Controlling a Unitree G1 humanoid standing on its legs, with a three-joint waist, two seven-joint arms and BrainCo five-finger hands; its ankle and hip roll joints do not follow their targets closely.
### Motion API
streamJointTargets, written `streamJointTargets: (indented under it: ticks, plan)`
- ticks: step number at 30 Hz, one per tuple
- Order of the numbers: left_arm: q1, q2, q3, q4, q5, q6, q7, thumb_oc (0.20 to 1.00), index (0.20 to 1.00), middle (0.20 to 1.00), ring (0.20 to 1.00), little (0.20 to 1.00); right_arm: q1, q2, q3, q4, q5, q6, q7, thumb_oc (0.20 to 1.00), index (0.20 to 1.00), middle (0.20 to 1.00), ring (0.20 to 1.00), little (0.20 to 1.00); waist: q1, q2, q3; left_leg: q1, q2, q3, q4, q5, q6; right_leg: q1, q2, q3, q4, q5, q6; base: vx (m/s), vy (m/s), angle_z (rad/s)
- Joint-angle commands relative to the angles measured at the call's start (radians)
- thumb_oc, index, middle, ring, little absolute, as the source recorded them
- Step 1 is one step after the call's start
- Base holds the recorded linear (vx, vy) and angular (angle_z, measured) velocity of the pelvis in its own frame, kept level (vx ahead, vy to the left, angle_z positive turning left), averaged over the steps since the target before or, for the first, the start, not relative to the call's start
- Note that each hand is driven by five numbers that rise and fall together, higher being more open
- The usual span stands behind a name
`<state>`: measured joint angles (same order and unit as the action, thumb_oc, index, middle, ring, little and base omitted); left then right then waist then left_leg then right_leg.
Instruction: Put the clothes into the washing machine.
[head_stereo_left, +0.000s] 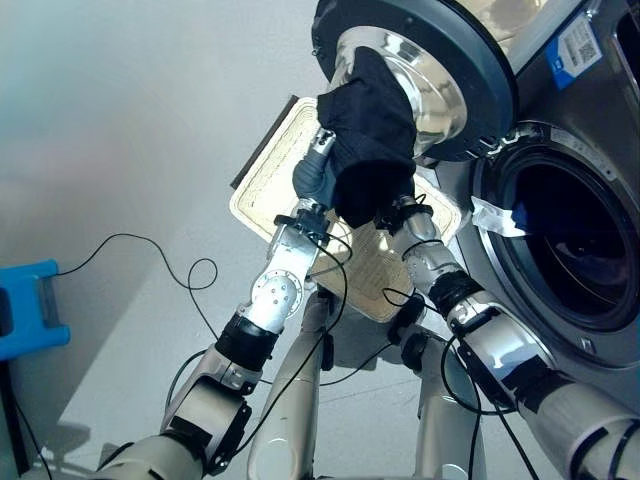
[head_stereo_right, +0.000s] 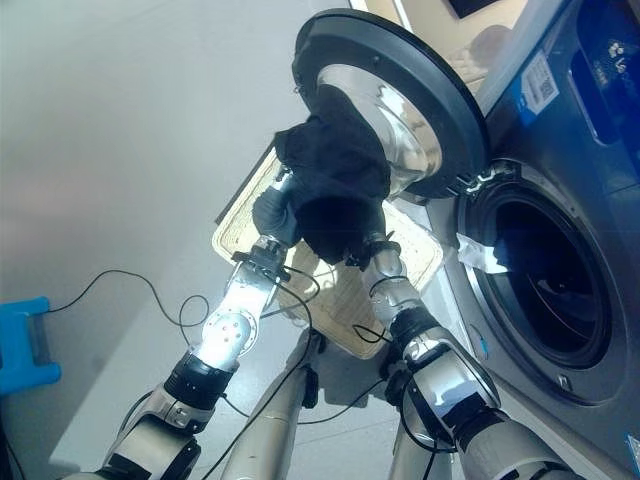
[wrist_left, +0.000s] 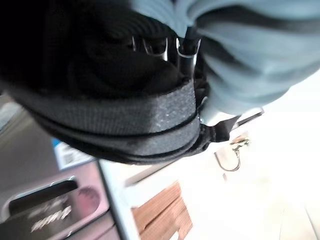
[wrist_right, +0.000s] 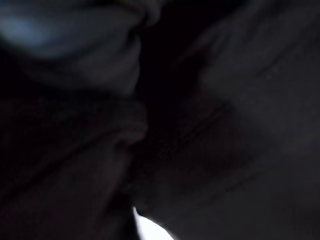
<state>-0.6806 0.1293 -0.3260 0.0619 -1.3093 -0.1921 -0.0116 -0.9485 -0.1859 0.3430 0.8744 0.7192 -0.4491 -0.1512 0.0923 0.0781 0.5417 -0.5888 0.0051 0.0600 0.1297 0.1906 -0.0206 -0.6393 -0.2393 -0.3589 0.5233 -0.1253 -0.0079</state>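
I see both arms raised together, carrying a bundle of black clothes in front of the washing machine. The bundle hangs against the inner face of the machine's open door, beside the drum opening and not yet inside it. My left hand sits at the bundle's side away from the machine; its dark ribbed cover shows, but the fingers disappear into the cloth. In the left wrist view I make out silver fingers buried in the dark fabric and a grey elastic band of the garment just past them — I cannot tell whether they curl round it. My right hand comes up under the bundle on the side nearer the machine; its fingers are hidden too, and its own wrist view gives me dark folds of cloth, so I cannot tell its state either.

Below the bundle, a pale woven basket lies on the floor beside the machine. A scrap of white cloth clings to the rim of the drum opening. A blue object rests on the floor well away from the machine.
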Motion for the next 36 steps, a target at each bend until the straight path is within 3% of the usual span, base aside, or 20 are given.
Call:
streamJointTargets:
  ticks: [1,2,9,12,13,16,19,20,21,22,26,28,29,31,36]
  plan:
    - [-0.037,-0.057,0.035,-0.045,0.069,-0.058,0.025,0.2,0.2,0.2,0.2,0.2,-0.012,0.015,-0.049,-0.114,0.164,-0.152,0.004,0.2,0.2,0.2,0.2,0.2,-0.017,0.029,-0.022,0.037,-0.047,0.107,0.076,-0.167,-0.003,0.036,0.04,0.031,-0.14,0.129,0.107,0.01,0.038,-0.06]
    - [-0.024,-0.06,0.042,-0.042,0.081,-0.059,0.044,0.2,0.2,0.2,0.2,0.2,0.018,0.025,-0.073,-0.137,0.243,-0.186,0.042,0.2,0.2,0.2,0.2,0.2,-0.023,0.028,-0.022,0.04,-0.045,0.11,0.072,-0.167,-0.003,0.037,0.044,0.036,-0.143,0.128,0.107,0.01,0.028,-0.09]
    - [0.023,-0.051,0.053,-0.029,0.131,-0.069,0.131,0.2,0.2,0.2,0.2,0.2,0.091,0.058,-0.141,-0.258,0.443,-0.255,0.142,0.2,0.2,0.2,0.2,0.2,-0.039,0.025,-0.022,0.046,-0.037,0.124,0.054,-0.165,-0.004,0.038,0.053,0.046,-0.163,0.13,0.11,0.0,0.015,-0.16]
    - [0.047,-0.037,0.052,-0.015,0.142,-0.018,0.133,0.2,0.2,0.2,0.2,0.2,0.116,0.075,-0.161,-0.317,0.534,-0.269,0.187,0.2,0.2,0.2,0.2,0.2,-0.044,0.024,-0.022,0.05,-0.036,0.127,0.051,-0.166,-0.005,0.043,0.054,0.047,-0.172,0.133,0.111,0.0,0.009,-0.13]
    - [0.059,-0.035,0.045,-0.006,0.159,0.025,0.123,0.2,0.2,0.2,0.2,0.2,0.123,0.083,-0.171,-0.345,0.581,-0.267,0.216,0.2,0.2,0.2,0.2,0.2,-0.046,0.024,-0.022,0.052,-0.036,0.128,0.051,-0.167,-0.005,0.046,0.055,0.048,-0.176,0.134,0.112,0.01,0.01,-0.06]
    - [0.064,-0.031,0.038,-0.004,0.171,0.052,0.12,0.2,0.2,0.2,0.2,0.2,0.128,0.087,-0.176,-0.363,0.605,-0.269,0.232,0.2,0.2,0.2,0.2,0.2,-0.047,0.024,-0.022,0.054,-0.035,0.13,0.049,-0.167,-0.004,0.047,0.056,0.049,-0.178,0.135,0.113,0.0,0.01,-0.05]
    - [0.076,0.019,-0.033,0.059,0.304,0.192,0.005,0.2,0.2,0.2,0.2,0.2,0.135,0.106,-0.172,-0.462,0.65,-0.26,0.286,0.2,0.2,0.2,0.2,0.2,-0.057,0.025,-0.022,0.061,-0.031,0.142,0.047,-0.165,-0.001,0.054,0.06,0.052,-0.188,0.142,0.113,0.01,0.03,-0.06]
    - [0.076,0.023,-0.04,0.066,0.325,0.206,0.004,0.2,0.2,0.2,0.2,0.2,0.134,0.105,-0.17,-0.466,0.666,-0.258,0.301,0.2,0.2,0.2,0.2,0.2,-0.058,0.025,-0.022,0.061,-0.031,0.143,0.047,-0.165,-0.001,0.055,0.06,0.053,-0.189,0.143,0.112,0.01,0.037,-0.1]
    - [0.074,0.037,-0.056,0.086,0.35,0.204,-0.001,0.373,0.373,0.373,0.373,0.373,0.136,0.11,-0.166,-0.479,0.683,-0.251,0.315,0.2,0.2,0.2,0.2,0.2,-0.061,0.026,-0.022,0.063,-0.03,0.145,0.047,-0.164,-0.001,0.055,0.061,0.054,-0.189,0.144,0.113,0.01,0.029,-0.08]
    - [0.072,0.051,-0.075,0.115,0.394,0.203,0.0,1.0,1.0,1.0,1.0,1.0,0.14,0.115,-0.153,-0.493,0.704,-0.249,0.329,0.2,0.2,0.2,0.2,0.2,-0.063,0.026,-0.022,0.063,-0.029,0.148,0.049,-0.162,-0.001,0.055,0.062,0.055,-0.188,0.146,0.113,0.01,0.031,-0.07]
    - [0.059,0.084,-0.111,0.213,0.544,0.135,0.045,1.0,1.0,1.0,1.0,1.0,0.153,0.122,-0.123,-0.495,0.723,-0.225,0.336,0.2,0.2,0.2,0.2,0.2,-0.071,0.024,-0.022,0.065,-0.025,0.155,0.051,-0.16,-0.003,0.055,0.066,0.061,-0.19,0.147,0.113,0.0,0.022,-0.04]
    - [0.054,0.101,-0.113,0.263,0.582,0.072,0.111,1.0,1.0,1.0,1.0,1.0,0.164,0.121,-0.11,-0.47,0.763,-0.214,0.349,0.2,0.2,0.2,0.2,0.2,-0.075,0.025,-0.022,0.063,-0.024,0.158,0.053,-0.158,-0.006,0.052,0.071,0.068,-0.191,0.147,0.111,0.0,0.032,-0.1]
    - [0.054,0.101,-0.113,0.263,0.582,0.072,0.111,1.0,1.0,1.0,1.0,1.0,0.164,0.121,-0.11,-0.47,0.763,-0.214,0.349,0.2,0.2,0.2,0.2,0.2,-0.075,0.025,-0.022,0.063,-0.024,0.158,0.053,-0.158,-0.006,0.052,0.071,0.068,-0.191,0.147,0.111,0.0,0.042,-0.14]
    - [0.067,0.109,-0.099,0.323,0.702,-0.034,0.243,1.0,1.0,1.0,1.0,1.0,0.207,0.13,-0.112,-0.43,0.85,-0.189,0.402,0.2,0.2,0.2,0.2,0.2,-0.08,0.027,-0.022,0.065,-0.025,0.162,0.052,-0.16,-0.009,0.051,0.075,0.076,-0.193,0.144,0.11,0.0,0.036,-0.11]
    - [0.113,0.09,-0.036,0.392,0.708,-0.149,0.423,1.0,1.0,1.0,1.0,1.0,0.277,0.138,-0.129,-0.375,0.981,-0.142,0.459,0.2,0.2,0.2,0.2,0.2,-0.087,0.035,-0.022,0.063,-0.033,0.162,0.051,-0.16,-0.014,0.046,0.083,0.089,-0.197,0.139,0.106,0.0,0.029,-0.05]
